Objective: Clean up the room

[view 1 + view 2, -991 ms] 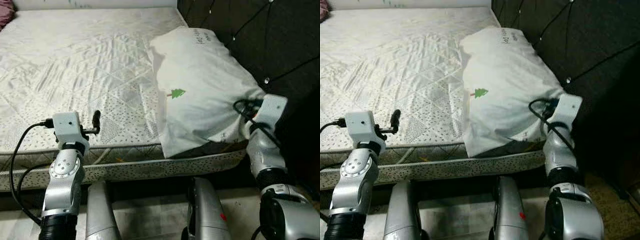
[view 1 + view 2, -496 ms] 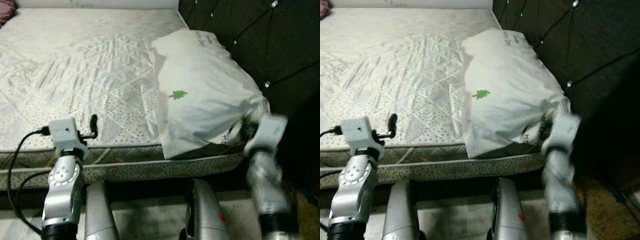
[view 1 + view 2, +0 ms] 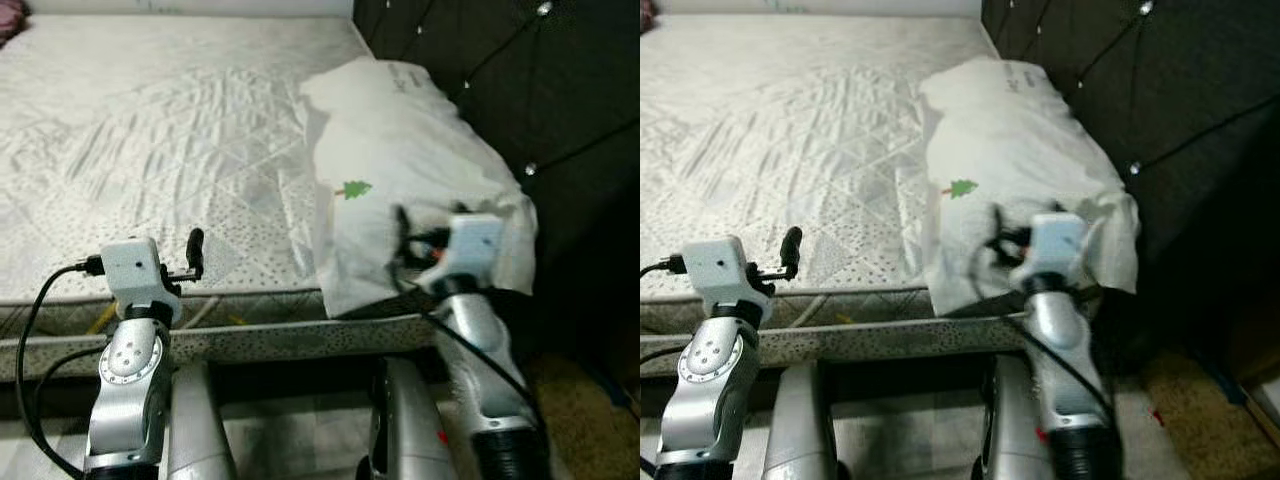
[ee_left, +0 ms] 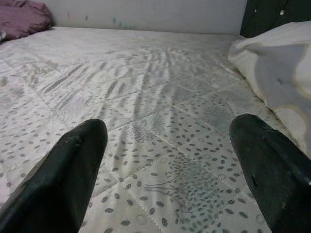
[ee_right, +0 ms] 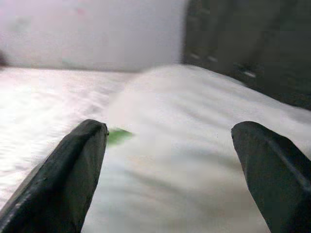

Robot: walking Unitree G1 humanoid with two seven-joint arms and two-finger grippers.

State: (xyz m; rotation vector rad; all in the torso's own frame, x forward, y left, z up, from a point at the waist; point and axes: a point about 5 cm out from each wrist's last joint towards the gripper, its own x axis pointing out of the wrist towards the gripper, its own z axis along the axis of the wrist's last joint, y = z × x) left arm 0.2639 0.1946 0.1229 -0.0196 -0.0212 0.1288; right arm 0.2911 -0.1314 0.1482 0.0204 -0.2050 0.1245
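A white pillow (image 3: 410, 150) with a small green tree mark lies at the right end of the bare quilted mattress (image 3: 150, 130), against the dark tufted headboard (image 3: 520, 70). Its near right corner droops over the bed edge. My right gripper (image 3: 405, 235) is blurred and sits at the pillow's near edge. In the right wrist view that gripper (image 5: 167, 128) is open, with the pillow (image 5: 194, 160) just beyond its fingers. My left gripper (image 3: 190, 255) hovers over the mattress's front edge. The left wrist view shows it (image 4: 167, 128) open above the dotted cover.
A purple cloth (image 4: 22, 17) lies at the mattress's far left corner. The bed's front edge (image 3: 250, 335) runs just before my legs (image 3: 200, 420). Brownish carpet (image 3: 585, 400) lies at the lower right, beside the headboard.
My right arm has swung left from the pillow's end by the headboard to the front of the pillow. The pillow's near right corner now hangs lower. The left arm has barely moved.
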